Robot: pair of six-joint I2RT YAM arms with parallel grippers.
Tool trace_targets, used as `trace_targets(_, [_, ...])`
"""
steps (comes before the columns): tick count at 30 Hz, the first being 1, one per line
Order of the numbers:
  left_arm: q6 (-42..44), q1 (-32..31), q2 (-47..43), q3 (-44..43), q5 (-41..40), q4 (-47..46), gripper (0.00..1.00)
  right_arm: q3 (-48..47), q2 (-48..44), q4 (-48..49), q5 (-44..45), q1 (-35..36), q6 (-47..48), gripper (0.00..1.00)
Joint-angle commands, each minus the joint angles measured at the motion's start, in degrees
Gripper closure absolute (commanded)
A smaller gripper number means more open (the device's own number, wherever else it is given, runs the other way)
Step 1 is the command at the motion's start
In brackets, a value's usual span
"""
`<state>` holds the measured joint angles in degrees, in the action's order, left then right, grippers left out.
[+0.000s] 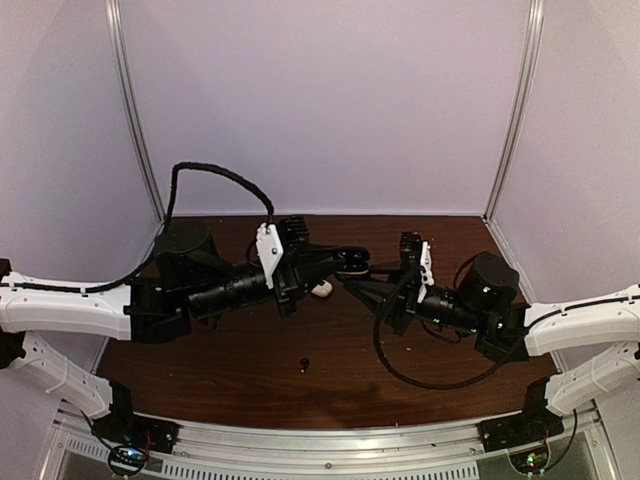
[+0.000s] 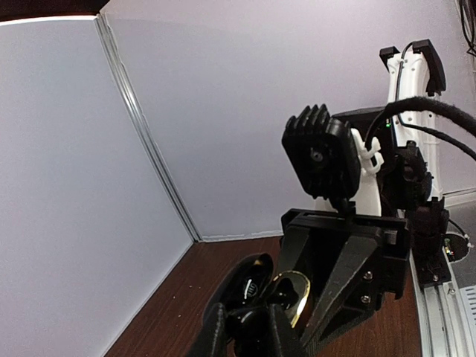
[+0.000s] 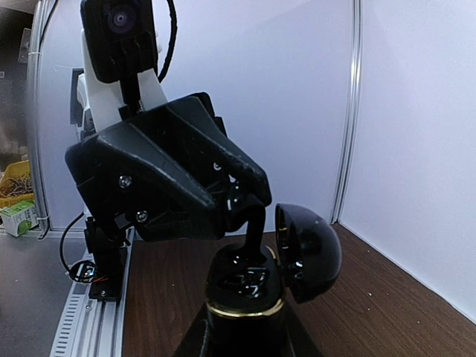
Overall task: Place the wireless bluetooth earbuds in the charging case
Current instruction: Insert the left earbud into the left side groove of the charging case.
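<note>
Right now the right gripper clamps the open charging case while the left gripper, pinched on a black earbud, hangs just above it, so a slight tilt could jam the stem or dislodge the case.

My left fingers are matte black; the charging case is glossy black with a gold band. The table is dark reddish-brown woodgrain, one earbud white.

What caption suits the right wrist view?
Open black charging case held by the right gripper while the left gripper reaches down into it.
</note>
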<state>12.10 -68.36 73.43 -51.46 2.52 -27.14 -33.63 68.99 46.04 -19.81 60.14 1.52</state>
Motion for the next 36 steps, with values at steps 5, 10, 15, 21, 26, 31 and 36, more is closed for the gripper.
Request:
trace_targets(5, [-0.9,-0.3,2.1,-1.8,-0.3,4.2,0.95,-1.4,-2.7,4.3,0.3,0.4,0.2,1.00])
trace_targets(10, [-0.9,-0.3,2.2,-2.1,-0.7,5.2,0.95,-1.5,-2.8,4.4,0.9,0.4,0.3,1.00])
trace_targets(15, [-1.0,-0.3,2.7,-2.8,-1.4,6.2,0.93,-1.6,-2.6,4.2,1.7,0.4,0.3,1.00])
trace_targets(21, [-1.1,-0.3,2.7,-2.8,-1.7,6.2,0.89,-1.4,-2.2,4.2,1.6,0.4,0.3,1.00])
trace_targets(26, [-1.4,-0.3,2.3,-2.7,-1.6,5.9,0.85,-1.3,-2.1,4.3,1.8,0.4,0.2,1.00])
trace_targets(31, [-1.3,-0.3,2.0,-2.6,-1.6,5.9,0.83,-1.0,-1.9,4.4,2.1,0.3,0.0,1.00])
trace_targets(36, [-1.4,-0.3,1.9,-2.5,-3.8,6.0,0.80,-0.8,-2.0,4.5,2.1,0.3,-0.3,1.00])
